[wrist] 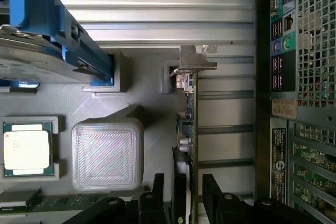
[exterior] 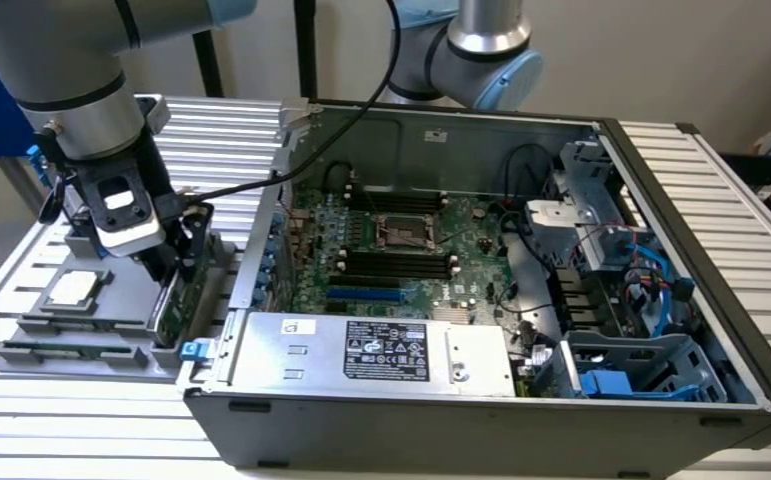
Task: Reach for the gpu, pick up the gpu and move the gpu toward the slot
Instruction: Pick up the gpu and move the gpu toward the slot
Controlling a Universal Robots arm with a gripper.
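where the open computer case lies on the slatted table, its motherboard faces upward, so the blue slot can be entered from above. beside the case, at the exterior view's left, a grey fixture tray stands the gpu on edge, silver bracket at one end, apparently to leave both faces free. the gripper hangs over it, fingers parted on either side of the card, not clamped.
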